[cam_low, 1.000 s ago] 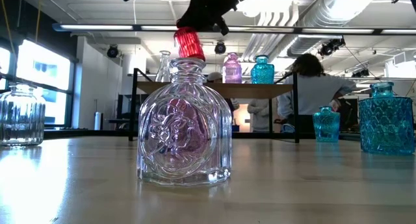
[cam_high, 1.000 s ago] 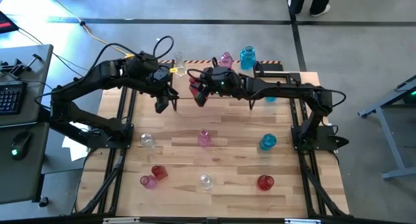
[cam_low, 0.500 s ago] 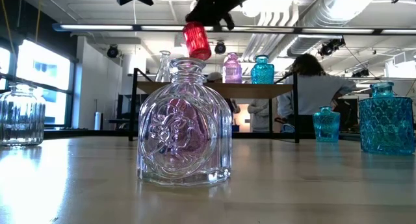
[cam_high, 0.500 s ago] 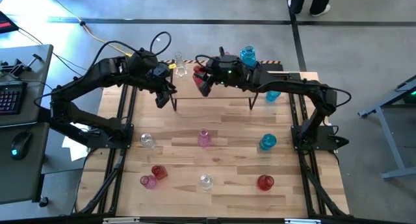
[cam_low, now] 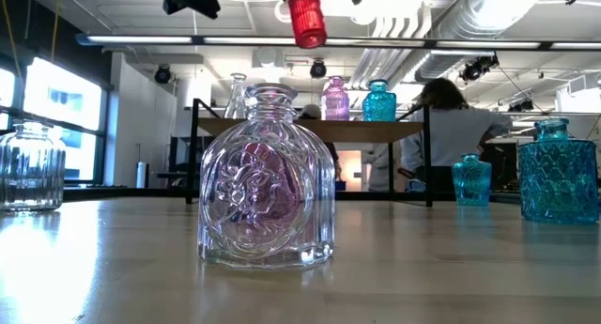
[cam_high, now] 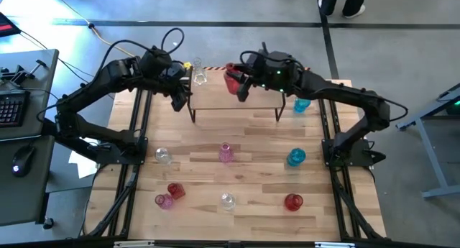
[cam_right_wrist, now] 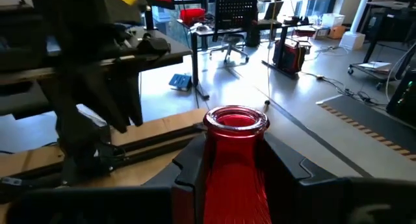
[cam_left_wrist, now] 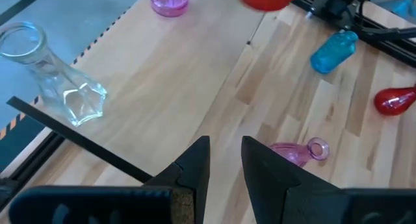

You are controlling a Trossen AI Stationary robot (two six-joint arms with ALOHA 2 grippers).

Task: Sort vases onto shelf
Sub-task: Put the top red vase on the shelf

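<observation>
above shelf [cam_high: 215,90]: red vase [cam_high: 233,78] in right hand [cam_high: 239,84]

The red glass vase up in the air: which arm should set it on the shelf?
The right: its claw already grips the red glass vase above the small wooden shelf; the left claw is empty.

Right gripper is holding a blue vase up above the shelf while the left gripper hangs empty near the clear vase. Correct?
Not quite: the vase in the right gripper is red, not blue. The right wrist view shows the red vase clamped between its fingers, and the low view shows it held high above the shelf. The rest stands: the left gripper hangs empty near the clear vase.
</observation>
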